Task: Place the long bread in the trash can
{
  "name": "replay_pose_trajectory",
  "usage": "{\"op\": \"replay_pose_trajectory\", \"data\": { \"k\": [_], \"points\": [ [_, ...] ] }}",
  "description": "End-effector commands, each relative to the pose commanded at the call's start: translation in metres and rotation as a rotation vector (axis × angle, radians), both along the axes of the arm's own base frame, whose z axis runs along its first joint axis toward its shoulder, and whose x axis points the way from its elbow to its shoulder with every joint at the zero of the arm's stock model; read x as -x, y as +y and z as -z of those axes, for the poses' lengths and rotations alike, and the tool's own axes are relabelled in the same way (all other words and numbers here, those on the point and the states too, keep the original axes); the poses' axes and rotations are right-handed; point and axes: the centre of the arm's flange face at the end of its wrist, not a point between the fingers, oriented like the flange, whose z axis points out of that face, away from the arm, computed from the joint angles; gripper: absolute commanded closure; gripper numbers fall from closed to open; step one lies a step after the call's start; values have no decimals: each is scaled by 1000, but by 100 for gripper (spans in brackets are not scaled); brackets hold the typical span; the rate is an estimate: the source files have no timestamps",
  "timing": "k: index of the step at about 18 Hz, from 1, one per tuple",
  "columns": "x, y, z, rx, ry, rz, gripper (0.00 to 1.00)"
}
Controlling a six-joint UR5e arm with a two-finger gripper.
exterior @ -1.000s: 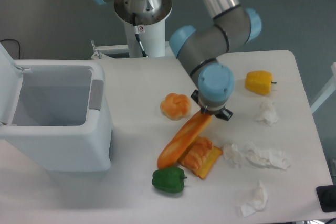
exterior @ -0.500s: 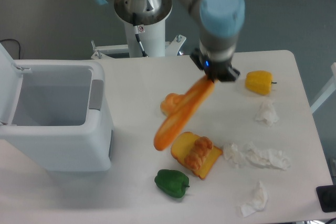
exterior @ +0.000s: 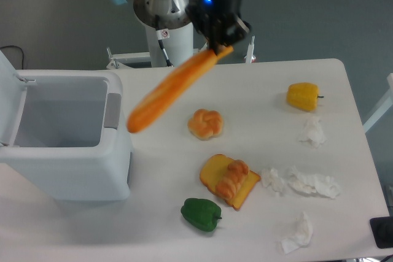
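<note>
Jaws of my gripper are closed on one end of the long bread; it hangs tilted above the tabletop, beside the open trash can.

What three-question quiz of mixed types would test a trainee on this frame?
1. True or false: the long bread is lying on the table.
2. Which item sits nearest the front edge of the table? A) round bun B) green pepper C) yellow pepper
3. Fill in: the trash can has its lid ____.

Key:
1. False. The gripper holds it by one end, in the air, with its free end slanting down toward the trash can.
2. B
3. Open; the inside looks empty.
</note>
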Motion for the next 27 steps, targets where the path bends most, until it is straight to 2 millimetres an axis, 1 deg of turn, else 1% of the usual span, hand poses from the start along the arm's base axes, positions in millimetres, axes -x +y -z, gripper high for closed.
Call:
{"op": "replay_pose_trajectory", "data": {
  "k": [3,5,8,12,15,18,20,22,24,27],
  "points": [
    [-35,22,0,-4,-10,7,100],
    [-46,31,4,-1,-20,21,100],
    [-68,44,7,4,-28,66,100],
    [-90,51,10,13,-31,110,100],
    [-96,54,13,17,-35,126,100],
    [-97,55,17,21,-39,130,100],
    [-95,60,25,35,-49,131,100],
    [-93,61,38,55,-64,132,100],
    [-93,62,46,66,-74,134,100],
    [-90,66,53,76,-82,135,100]
  ]
}}
